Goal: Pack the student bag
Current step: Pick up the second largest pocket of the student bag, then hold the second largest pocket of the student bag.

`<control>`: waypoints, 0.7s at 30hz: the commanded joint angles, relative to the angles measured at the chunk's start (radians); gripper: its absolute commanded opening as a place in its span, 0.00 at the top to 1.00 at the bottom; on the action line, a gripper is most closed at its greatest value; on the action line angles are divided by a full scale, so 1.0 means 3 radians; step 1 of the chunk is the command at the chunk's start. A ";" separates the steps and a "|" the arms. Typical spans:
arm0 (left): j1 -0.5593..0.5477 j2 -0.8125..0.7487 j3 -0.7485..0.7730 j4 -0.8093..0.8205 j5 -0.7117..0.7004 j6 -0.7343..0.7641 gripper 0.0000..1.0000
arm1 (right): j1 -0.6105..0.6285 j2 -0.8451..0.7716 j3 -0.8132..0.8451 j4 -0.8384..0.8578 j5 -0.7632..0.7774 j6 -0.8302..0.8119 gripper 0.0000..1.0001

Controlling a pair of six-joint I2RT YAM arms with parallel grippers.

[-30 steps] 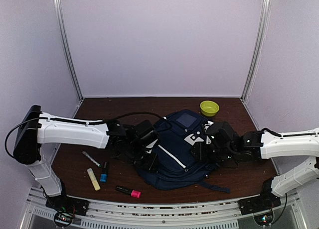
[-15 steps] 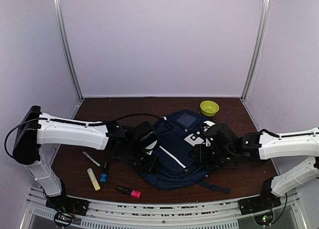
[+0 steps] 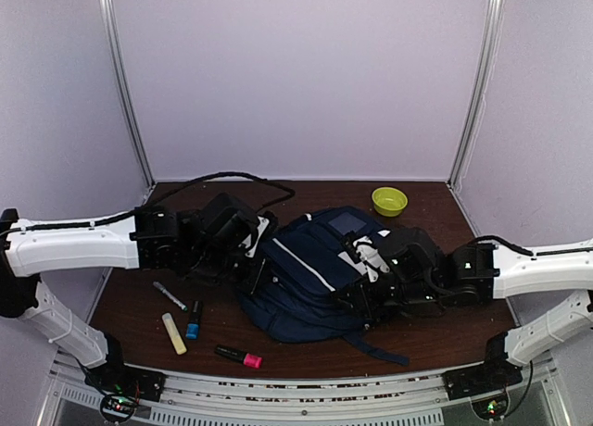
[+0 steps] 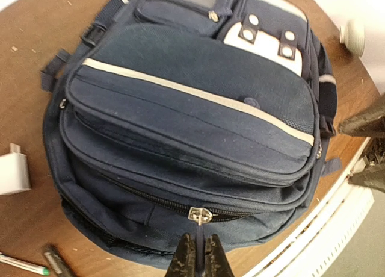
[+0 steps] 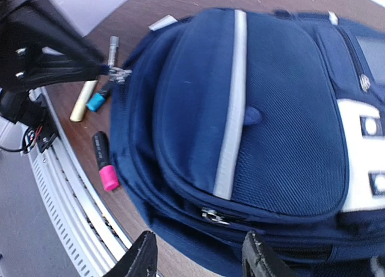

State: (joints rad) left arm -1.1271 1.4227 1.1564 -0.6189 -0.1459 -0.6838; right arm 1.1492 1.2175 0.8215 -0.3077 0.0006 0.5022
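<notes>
The bag (image 3: 310, 278) lies on the table (image 3: 435, 329) between the two grippers. The left gripper (image 4: 199, 239) is clamped on its zip pull (image 4: 199, 215). The right gripper (image 5: 200, 241) has its fingers apart, with the bag's side just ahead. A pink marker (image 3: 239, 356) lies near the left gripper, toward the arm bases.

Left jaws now on zipper pull (image 4: 199, 215)

student bag (image 5: 258, 108) w/ left claw (image 5: 113, 70) on zip pull (image 5: 123, 76), pink marker (image 5: 104, 163)
</notes>
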 commanded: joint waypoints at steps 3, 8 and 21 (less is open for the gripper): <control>0.0009 -0.0343 -0.0121 0.0434 -0.0222 0.0282 1.00 | 0.0222 0.0200 0.0508 -0.0020 0.0099 -0.0740 0.46; 0.0009 -0.0395 -0.0196 0.0610 -0.0144 0.0329 1.00 | 0.0285 0.0590 0.0976 -0.0266 0.0263 -0.0941 0.30; 0.0009 -0.0773 -0.0530 0.0963 -0.0102 0.0245 1.00 | 0.0180 0.1299 0.1286 -0.0073 0.0238 -0.0897 0.38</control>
State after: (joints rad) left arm -1.1255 1.2728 1.0222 -0.4927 -0.1802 -0.6003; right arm 1.2240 1.5921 1.1942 -0.3687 0.0647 0.2291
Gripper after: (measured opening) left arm 0.024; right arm 0.676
